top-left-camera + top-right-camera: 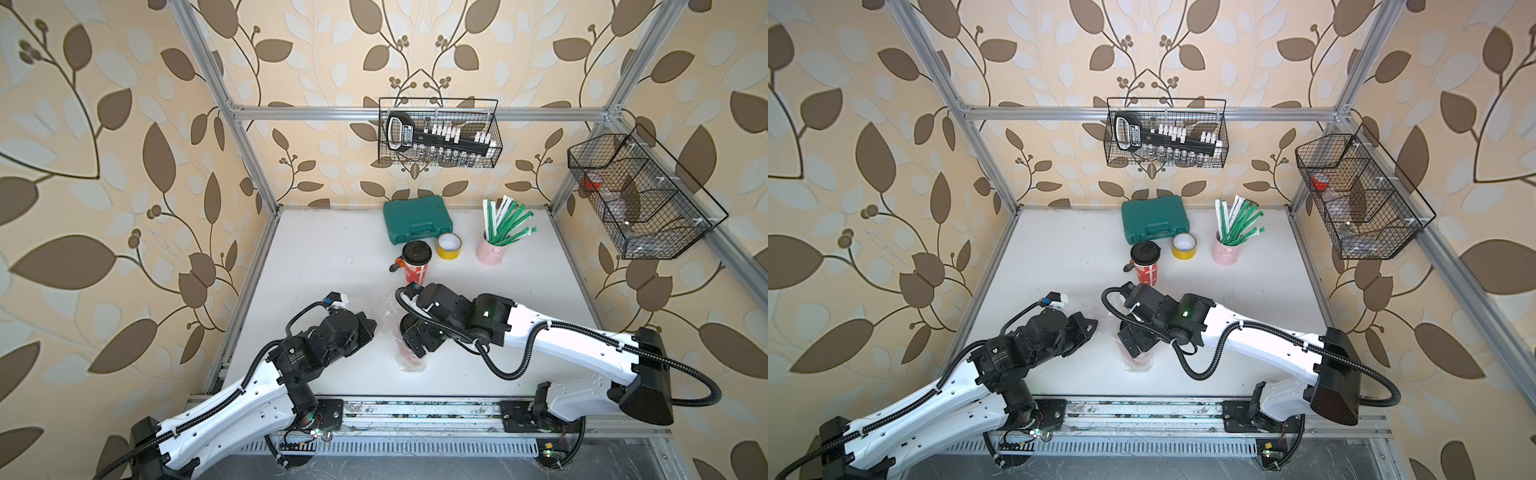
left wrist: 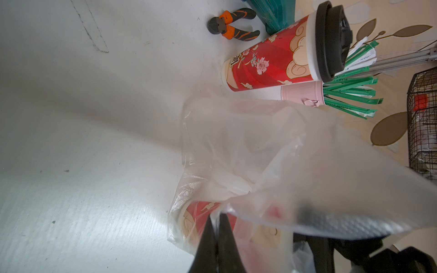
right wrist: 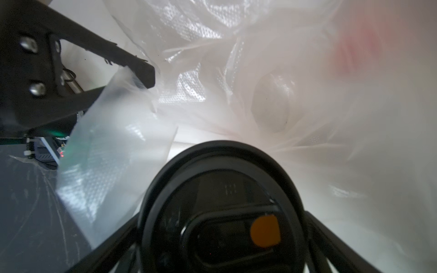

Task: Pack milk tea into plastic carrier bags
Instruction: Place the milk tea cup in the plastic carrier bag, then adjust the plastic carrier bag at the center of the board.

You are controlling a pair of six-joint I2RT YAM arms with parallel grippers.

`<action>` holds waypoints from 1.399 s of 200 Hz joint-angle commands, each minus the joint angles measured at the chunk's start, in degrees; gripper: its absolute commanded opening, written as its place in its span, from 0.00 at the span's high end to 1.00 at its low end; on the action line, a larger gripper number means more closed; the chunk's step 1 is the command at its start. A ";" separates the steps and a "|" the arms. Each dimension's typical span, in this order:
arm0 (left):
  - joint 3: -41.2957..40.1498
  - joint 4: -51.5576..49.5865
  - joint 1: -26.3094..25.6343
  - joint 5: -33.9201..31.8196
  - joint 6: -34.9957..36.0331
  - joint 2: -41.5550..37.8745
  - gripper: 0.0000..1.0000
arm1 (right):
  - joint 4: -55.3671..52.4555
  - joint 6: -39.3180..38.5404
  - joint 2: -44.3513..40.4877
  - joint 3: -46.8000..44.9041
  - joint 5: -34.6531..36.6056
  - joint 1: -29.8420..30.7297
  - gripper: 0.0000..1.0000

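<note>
**1 cup in the bag, 1 cup beside the tape roll**

The yellow tape roll sits toward the back of the white table, and everything here is placed from it.

The loose cup of milk tea stands upright just beside the tape roll. It is on the left arm's side and a little nearer the arms, and its black lid is on. Orange-and-black pliers lie just past that cup, farther from the roll. A green case lies just behind the roll. A pink cup of straws stands near the roll on the right arm's side.

The bagged cup stands well apart from the roll, toward the arms' bases, inside the clear plastic bag. Its red print shows through the crinkled film in both top views. The film rises loosely around and above it.

The left gripper is at the bag's side, away from the roll. Its 2 fingers are pressed together on a fold of the bag's upper edge.

The right gripper hangs over the bagged cup with film around it. In the right wrist view the cup's black lid fills the space between its 2 fingers. These stand wide, 1 on each side. Their tips are hidden below the lid, so it cannot be told whether they press on the cup or stand clear of it.
</note>
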 commanded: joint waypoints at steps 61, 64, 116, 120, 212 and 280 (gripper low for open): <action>0.71 -3.11 0.70 -2.95 0.93 -1.37 1.00 | -10.52 0.14 -4.54 13.82 4.26 0.25 0.00; 0.85 -3.23 0.70 -3.03 1.01 -1.41 1.00 | -10.80 0.44 -4.67 13.91 5.24 0.26 0.01; 1.36 -4.03 0.70 -3.31 1.37 -1.52 1.00 | -11.05 5.02 -7.02 8.75 11.60 -3.08 0.03; 1.40 -4.02 0.70 -3.23 1.42 -1.44 1.00 | -10.54 5.03 -6.90 7.98 10.91 -3.54 0.03; 5.35 -5.00 0.70 -3.61 2.94 0.22 1.00 | -0.82 8.99 -7.10 3.36 2.92 -6.53 0.78; 9.73 -6.47 0.70 -5.66 5.15 1.56 1.00 | -1.02 10.00 -7.49 6.27 2.28 -6.20 0.98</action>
